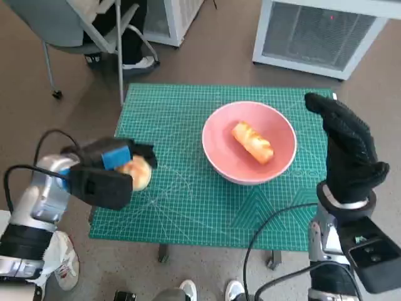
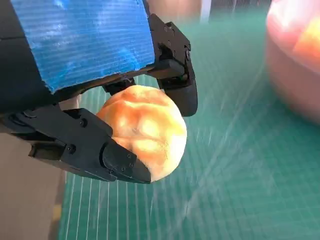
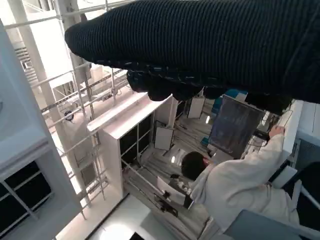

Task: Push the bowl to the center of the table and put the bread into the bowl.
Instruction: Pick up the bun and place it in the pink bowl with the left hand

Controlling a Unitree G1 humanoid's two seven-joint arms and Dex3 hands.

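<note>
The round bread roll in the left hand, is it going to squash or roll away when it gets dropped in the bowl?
The round roll looks soft and puffy, so the left hand could dent it if it squeezes hard. It is probably light. Being rounded, it may roll a little on landing, but the pink bowl has raised sides that should contain it.

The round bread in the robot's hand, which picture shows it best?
The left wrist view. There the round bread fills the middle of the picture, held between the left hand's black fingers above the green mat. The head view shows it small and half hidden under that hand. The right wrist view does not show it at all.
</note>
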